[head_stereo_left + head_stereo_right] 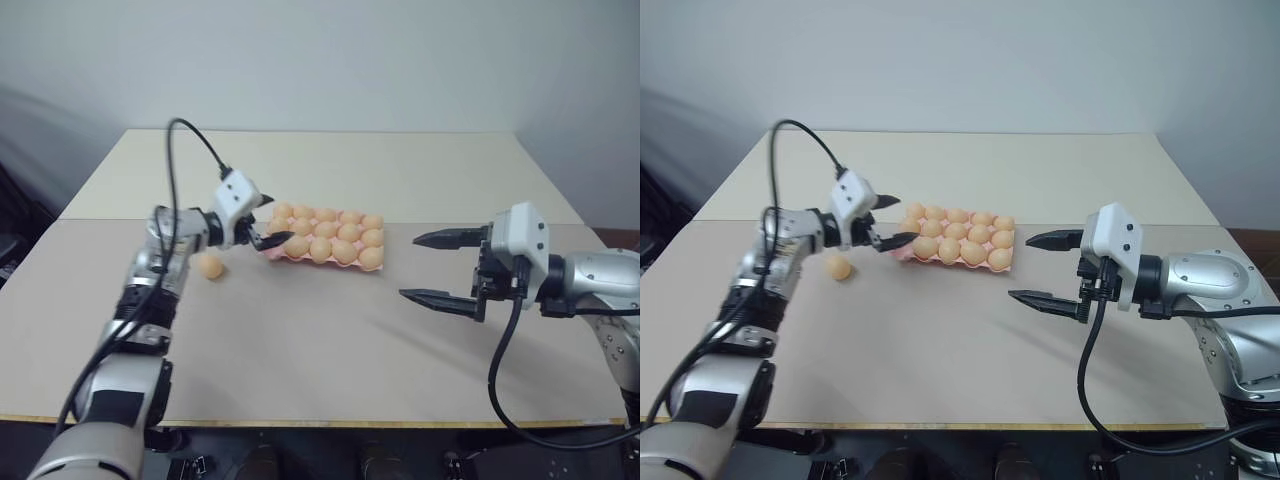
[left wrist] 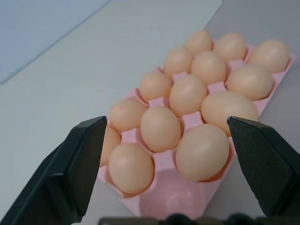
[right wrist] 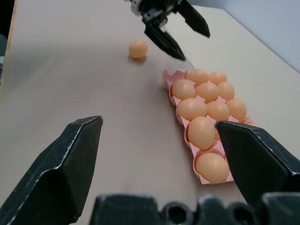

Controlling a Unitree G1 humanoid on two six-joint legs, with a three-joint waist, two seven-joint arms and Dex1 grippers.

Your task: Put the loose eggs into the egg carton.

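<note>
Nearest the camera, the right claw (image 1: 437, 268) is hanging wide and empty above the tabletop (image 1: 330, 350), well apart from the egg carton (image 1: 324, 240). Fourteen cups are holding eggs; one corner cup (image 2: 171, 199) at the left claw's end is sitting bare. One loose egg (image 1: 209, 265) is lying on the tabletop beside the carton. The left claw (image 1: 271, 222) is hovering wide and empty at that corner, so one egg is left, by my reckoning.
</note>
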